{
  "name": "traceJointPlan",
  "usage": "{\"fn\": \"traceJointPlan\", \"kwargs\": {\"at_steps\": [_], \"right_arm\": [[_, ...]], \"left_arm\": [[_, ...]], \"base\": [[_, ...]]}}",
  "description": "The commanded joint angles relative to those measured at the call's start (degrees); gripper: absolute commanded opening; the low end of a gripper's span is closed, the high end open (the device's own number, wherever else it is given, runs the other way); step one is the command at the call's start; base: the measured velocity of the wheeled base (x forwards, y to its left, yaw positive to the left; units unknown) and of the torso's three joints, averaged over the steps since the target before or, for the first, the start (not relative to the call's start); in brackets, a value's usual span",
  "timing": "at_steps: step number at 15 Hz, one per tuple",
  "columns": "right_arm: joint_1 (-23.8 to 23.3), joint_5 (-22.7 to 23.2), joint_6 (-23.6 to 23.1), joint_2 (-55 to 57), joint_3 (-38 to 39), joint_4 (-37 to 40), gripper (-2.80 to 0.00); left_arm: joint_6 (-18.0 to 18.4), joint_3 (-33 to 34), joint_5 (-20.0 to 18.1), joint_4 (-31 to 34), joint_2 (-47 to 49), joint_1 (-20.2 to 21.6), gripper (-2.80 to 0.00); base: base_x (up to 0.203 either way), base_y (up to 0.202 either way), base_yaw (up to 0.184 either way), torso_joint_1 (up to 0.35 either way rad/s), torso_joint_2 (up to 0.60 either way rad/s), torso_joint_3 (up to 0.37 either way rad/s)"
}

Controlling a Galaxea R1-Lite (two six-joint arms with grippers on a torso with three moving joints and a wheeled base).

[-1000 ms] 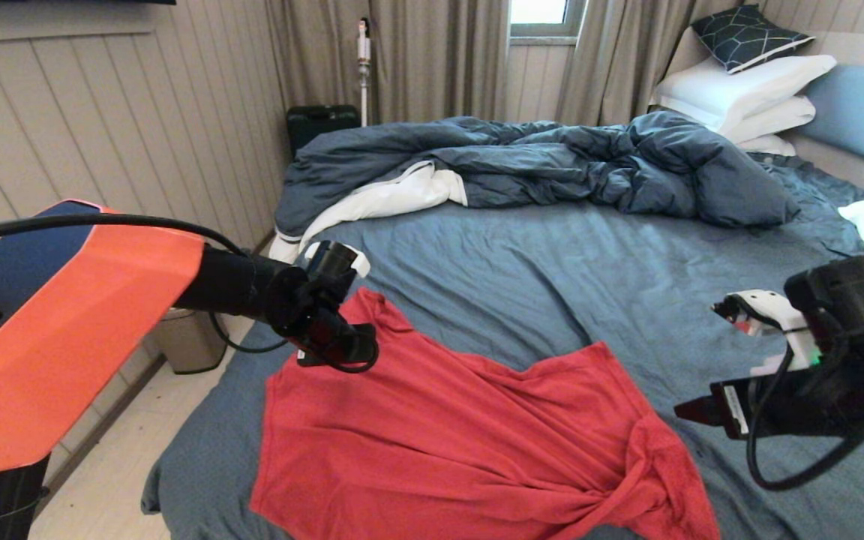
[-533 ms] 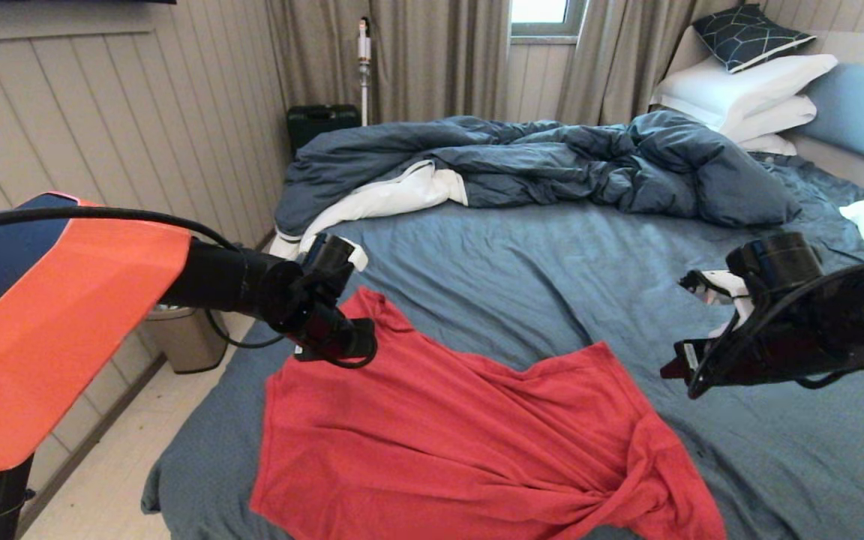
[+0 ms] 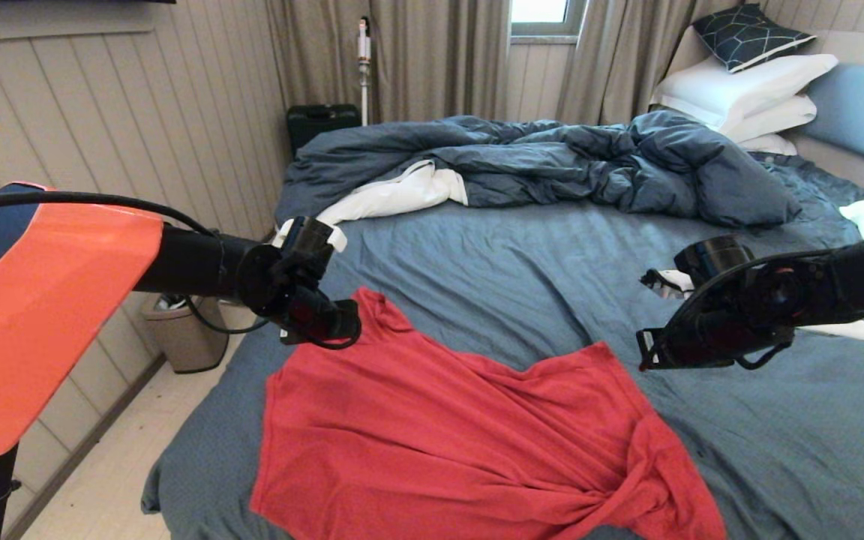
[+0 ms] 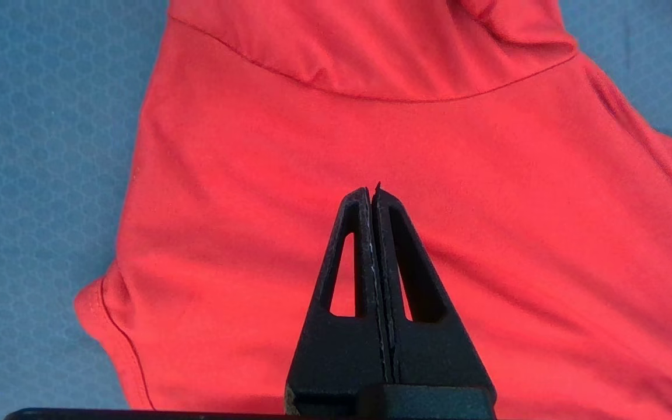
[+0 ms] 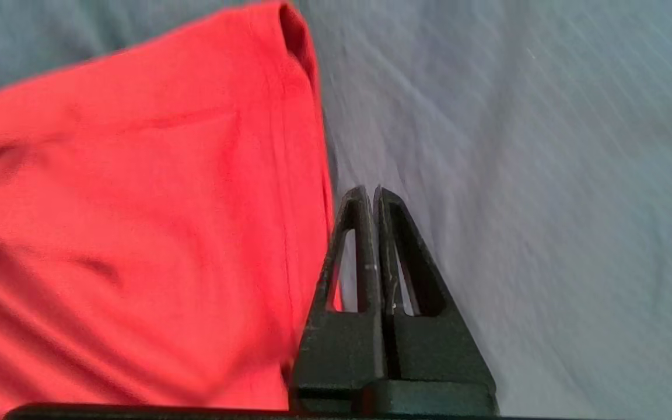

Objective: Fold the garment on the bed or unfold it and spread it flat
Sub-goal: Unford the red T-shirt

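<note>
On the near half of the bed (image 3: 522,255), the red T-shirt (image 3: 447,442) lies spread but wrinkled on the slate-blue sheet, its long axis running from the far-left corner by my left hand toward the near right, where the cloth bunches into a twisted knot. Its lower edge is cut off by the bottom of the head view, so I cannot make out the whole outline. Beside the bed on the floor stands a small bin (image 3: 181,337), half hidden behind my left arm; its contents are too obscured to tell. My left hand (image 4: 374,192) hovers over the shirt's far-left part, fingers pressed together, pinching nothing. My right hand (image 5: 371,192) hangs just off the shirt's right hem, over bare sheet, fingers likewise pressed together and empty. A rumpled dark duvet (image 3: 552,161) is heaped across the far side, white pillows (image 3: 747,94) stacked at the headboard.
</note>
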Motion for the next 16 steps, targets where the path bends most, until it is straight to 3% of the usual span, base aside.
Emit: {"fn": "traceJointPlan", "kwargs": {"at_steps": [1, 4, 12, 13, 14, 16], "right_arm": [[0.3, 0.0, 0.0, 2.9, -1.3, -1.5, 0.00], [0.6, -0.1, -0.2, 4.8, -1.6, -9.3, 0.00], [3.4, 0.1, 0.7, 9.5, -4.4, -9.4, 0.00], [3.4, 0.1, 0.6, 9.5, -4.4, -9.4, -0.11], [3.4, 0.0, 0.5, 9.9, -4.4, -9.5, -2.80], [3.5, 0.0, 0.1, 10.3, -4.4, -9.5, -2.80]], "left_arm": [[-0.1, -0.1, 0.0, 0.1, 0.1, 0.2, -2.80], [-0.1, -0.3, 0.0, 0.1, 0.8, 0.3, -2.80], [0.5, -1.1, 0.0, 0.2, 1.1, 1.3, -2.80], [0.5, -1.1, 0.0, 0.2, 1.1, 1.3, -2.80], [0.5, -1.1, 0.0, 0.2, 1.1, 1.3, -2.80], [0.5, -1.1, 0.0, 0.3, 1.2, 1.3, -2.80]], "base": [[0.000, 0.000, 0.000, 0.000, 0.00, 0.000], [0.000, 0.000, 0.000, 0.000, 0.00, 0.000], [0.000, 0.000, 0.000, 0.000, 0.00, 0.000], [0.000, 0.000, 0.000, 0.000, 0.00, 0.000], [0.000, 0.000, 0.000, 0.000, 0.00, 0.000], [0.000, 0.000, 0.000, 0.000, 0.00, 0.000]]}}
